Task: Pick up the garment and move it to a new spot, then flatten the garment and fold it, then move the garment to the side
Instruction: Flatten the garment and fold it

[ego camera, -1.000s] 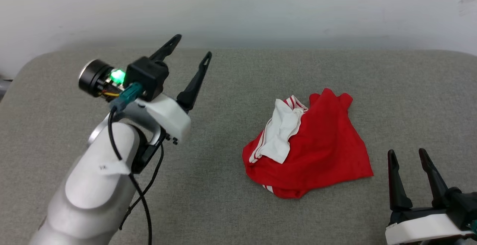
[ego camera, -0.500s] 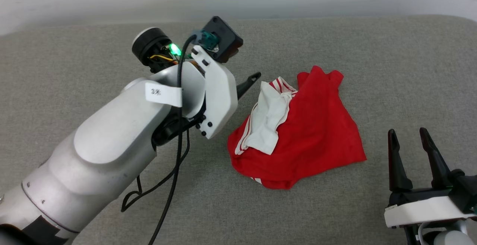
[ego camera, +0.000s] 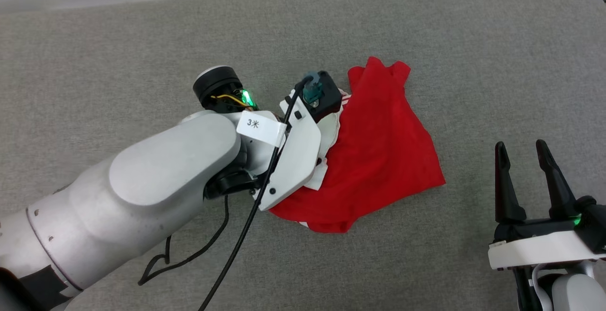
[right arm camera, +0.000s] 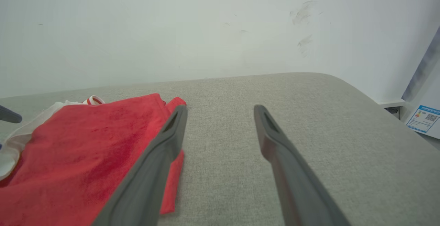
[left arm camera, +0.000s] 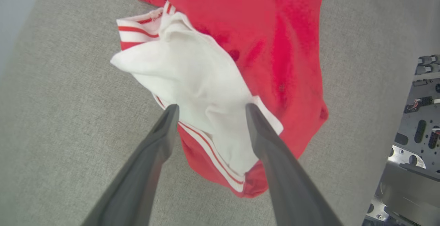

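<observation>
Garment [ego camera: 388, 159] count is one: a red shirt lying crumpled on the grey pad [ego camera: 142, 41], a little right of the middle in the head view, nothing lifting it. One white sleeve [left arm camera: 192, 71] shows on its upper side, edged with red-and-white stripes. Grippers number two, each with two dark fingers. The left arm [ego camera: 165, 178] reaches from the lower left of the head view up and to the right, its wrist bent down over the garment's left part, hiding most of the sleeve from the head camera. One black cable [ego camera: 236, 254] trails along the arm, and one white tag [ego camera: 260, 126] is wrapped near the wrist. In the left wrist view the left gripper [left arm camera: 212, 107] points down at the sleeve with its jaws spread wide, one fingertip at each side of the white cloth; I cannot tell whether the tips touch it, and nothing is clamped between them. The right gripper [ego camera: 521, 144] sits low at the right edge of the pad, fingers pointing away from the robot, jaws apart and empty, just beside the garment's right edge but not on it. In the right wrist view its fingers aim along the pad toward one pale wall [right arm camera: 172, 30].
</observation>
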Motion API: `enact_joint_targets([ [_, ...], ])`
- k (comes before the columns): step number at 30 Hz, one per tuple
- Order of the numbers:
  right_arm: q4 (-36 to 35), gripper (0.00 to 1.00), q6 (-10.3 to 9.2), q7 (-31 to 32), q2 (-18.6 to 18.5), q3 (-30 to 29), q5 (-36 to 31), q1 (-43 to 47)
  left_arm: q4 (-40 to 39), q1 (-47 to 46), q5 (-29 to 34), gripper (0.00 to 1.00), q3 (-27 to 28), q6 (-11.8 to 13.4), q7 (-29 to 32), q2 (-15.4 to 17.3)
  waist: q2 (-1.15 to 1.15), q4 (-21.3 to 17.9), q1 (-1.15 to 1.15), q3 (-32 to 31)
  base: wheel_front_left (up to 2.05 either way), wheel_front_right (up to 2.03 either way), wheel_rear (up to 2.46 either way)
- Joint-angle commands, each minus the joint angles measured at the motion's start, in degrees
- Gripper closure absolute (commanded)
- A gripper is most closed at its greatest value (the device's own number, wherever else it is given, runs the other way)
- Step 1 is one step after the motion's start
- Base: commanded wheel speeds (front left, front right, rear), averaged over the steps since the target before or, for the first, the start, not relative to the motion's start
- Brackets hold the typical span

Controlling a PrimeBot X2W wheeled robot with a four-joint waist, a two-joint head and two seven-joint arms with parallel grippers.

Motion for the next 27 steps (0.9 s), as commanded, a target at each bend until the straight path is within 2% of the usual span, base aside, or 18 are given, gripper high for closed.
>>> enact_joint_targets([
  [1,-0.21,0.0,-0.05,-0.13,0.11,0.09,0.55,-1.05,-0.08,-0.21,-0.23,0.0,-0.53,0.01,0.66,0.31,0.0,-1.22,-0.01,1.46,0.0,0.0,0.0],
  [4,-0.32,0.0,-0.05,-0.13,0.11,0.0,0.75,-1.68,0.05,1.53,-0.39,0.0,-0.91,0.01,2.03,0.22,0.0,-1.9,-0.01,2.77,0.0,0.0,0.0],
  [10,-0.29,0.0,-0.04,-0.13,0.1,0.39,1.15,-2.86,-1.71,7.24,2.98,0.0,-1.02,0.0,9.09,0.18,0.0,-2.82,-0.01,4.75,0.0,0.0,0.0],
  [15,-0.11,0.0,-0.05,-0.13,0.1,0.61,1.01,-3.15,-1.31,10.64,4.55,0.0,-1.64,-0.01,10.86,0.15,0.0,-2.93,-0.01,5.25,0.0,0.0,0.0],
  [16,-0.06,0.0,-0.05,-0.13,0.1,0.63,0.91,-3.22,-1.38,10.91,4.86,0.05,-1.74,-0.04,11.17,0.16,0.0,-2.87,-0.01,5.25,0.0,0.0,0.0],
  [17,0.0,0.0,-0.05,-0.13,0.1,0.67,0.83,-3.28,-1.37,10.93,5.01,0.62,-1.77,-0.04,10.84,0.24,0.0,-2.8,-0.01,5.24,0.0,0.0,0.0],
  [18,0.04,0.0,-0.04,-0.13,0.1,0.72,0.74,-3.38,-1.2,10.65,5.07,1.0,-1.75,-0.04,10.09,0.25,0.0,-2.72,-0.01,5.18,0.0,0.0,0.0],
  [22,0.22,0.0,-0.05,-0.13,0.1,0.65,0.57,-3.16,-1.03,9.29,4.67,1.0,-1.33,-0.01,7.32,-0.26,0.0,-2.05,-0.01,4.22,0.0,0.0,0.0],
  [27,0.62,0.0,-0.05,-0.13,0.1,0.55,0.11,-1.97,-1.76,6.43,2.0,1.0,-0.9,0.0,-0.27,-2.24,0.0,-0.76,-0.01,2.05,0.0,0.0,0.0],
])
